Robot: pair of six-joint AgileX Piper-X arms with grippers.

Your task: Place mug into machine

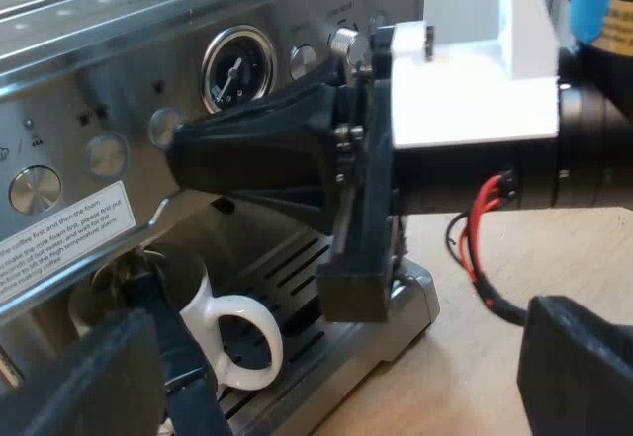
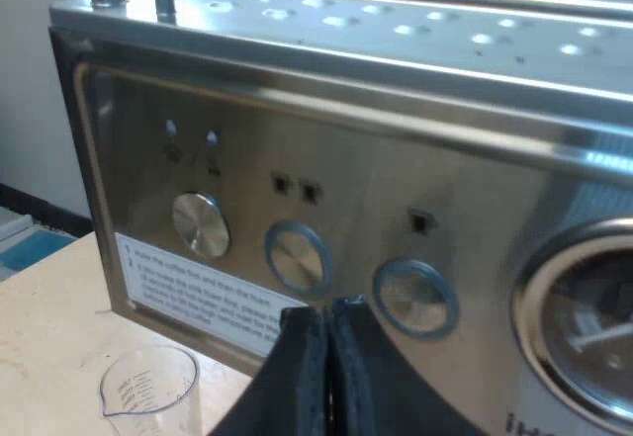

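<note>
Some lab, I'd say. An espresso machine [image 2: 326, 159] sits on a pale wooden table [image 2: 45, 317], a plain white wall [image 2: 30, 60] nearby.

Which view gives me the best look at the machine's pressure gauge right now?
The left wrist view: the pressure gauge shows whole, with its rim, face and needle. The right wrist view catches just part of its rim and dial.
</note>
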